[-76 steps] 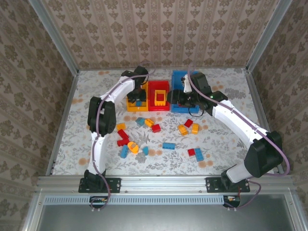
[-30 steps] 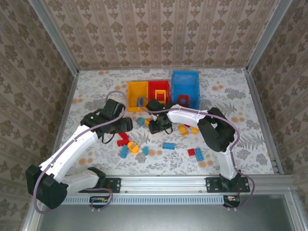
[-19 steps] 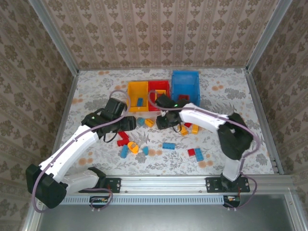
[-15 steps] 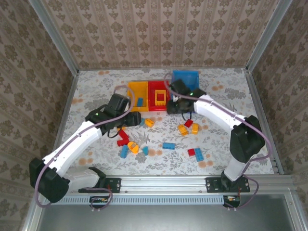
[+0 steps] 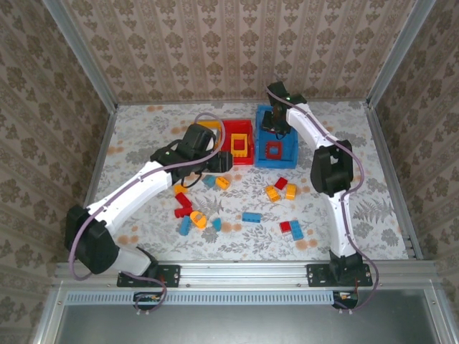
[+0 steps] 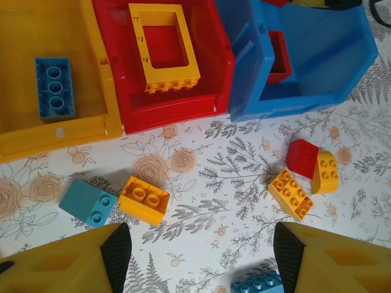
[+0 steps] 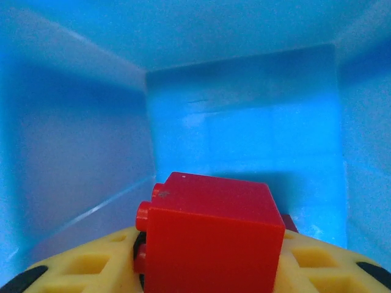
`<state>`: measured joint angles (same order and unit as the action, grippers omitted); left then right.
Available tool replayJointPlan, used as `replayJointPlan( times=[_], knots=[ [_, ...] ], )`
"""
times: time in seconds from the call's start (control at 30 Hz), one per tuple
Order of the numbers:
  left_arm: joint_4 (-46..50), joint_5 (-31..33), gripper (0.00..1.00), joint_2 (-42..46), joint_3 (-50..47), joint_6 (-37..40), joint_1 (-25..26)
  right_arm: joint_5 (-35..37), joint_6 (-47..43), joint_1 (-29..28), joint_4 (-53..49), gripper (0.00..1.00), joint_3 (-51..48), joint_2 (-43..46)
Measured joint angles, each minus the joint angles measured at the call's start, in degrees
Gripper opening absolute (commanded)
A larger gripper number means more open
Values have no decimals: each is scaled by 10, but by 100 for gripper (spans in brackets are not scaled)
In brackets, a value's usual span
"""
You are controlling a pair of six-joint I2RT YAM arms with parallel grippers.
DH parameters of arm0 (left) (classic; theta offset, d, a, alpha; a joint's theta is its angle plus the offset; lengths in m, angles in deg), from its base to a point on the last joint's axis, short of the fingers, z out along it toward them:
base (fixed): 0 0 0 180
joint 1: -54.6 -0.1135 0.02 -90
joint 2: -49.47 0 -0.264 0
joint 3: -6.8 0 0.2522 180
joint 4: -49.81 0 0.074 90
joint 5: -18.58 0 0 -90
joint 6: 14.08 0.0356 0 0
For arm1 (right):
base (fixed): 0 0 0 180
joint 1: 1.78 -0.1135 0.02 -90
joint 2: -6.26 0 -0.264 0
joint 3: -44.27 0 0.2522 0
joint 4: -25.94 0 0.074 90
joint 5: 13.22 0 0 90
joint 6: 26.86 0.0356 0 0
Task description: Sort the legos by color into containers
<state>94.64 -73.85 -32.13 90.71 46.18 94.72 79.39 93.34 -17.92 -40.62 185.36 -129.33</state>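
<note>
At the upper right of the top view, the right gripper (image 5: 276, 123) hung over the far end of the blue bin (image 5: 276, 163). Its wrist view showed the yellow fingers (image 7: 317, 262) pinching a red brick (image 7: 211, 226), studs turned to the left, with the bin's blue walls on every side. A red frame (image 6: 281, 78) lay on that bin's floor.

Left of centre in the top view, the left gripper (image 6: 201, 259) hovered above the table (image 6: 232, 177), spread wide and holding nothing, just below the red bin (image 6: 171, 116) and the yellow bin (image 6: 61, 137). The red bin held a yellow frame (image 6: 171, 84), and the yellow bin held a blue brick (image 6: 54, 87).

Below the gripper in the top view, a teal brick (image 6: 88, 202) lay just beside an orange brick (image 6: 144, 200). At the right of that view a loose red piece (image 6: 303, 157), a yellow piece (image 6: 325, 172) and an orange piece (image 6: 291, 193) sat close together. More legos (image 5: 251, 216) lay scattered lower in the top view.
</note>
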Motion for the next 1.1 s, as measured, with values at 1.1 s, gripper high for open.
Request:
replayJointPlan(
  times=[1.1],
  knots=[
    [35, -52, 74, -104, -68, -225, -27, -91, -74, -167, 206, 68, -580, 510]
  ],
)
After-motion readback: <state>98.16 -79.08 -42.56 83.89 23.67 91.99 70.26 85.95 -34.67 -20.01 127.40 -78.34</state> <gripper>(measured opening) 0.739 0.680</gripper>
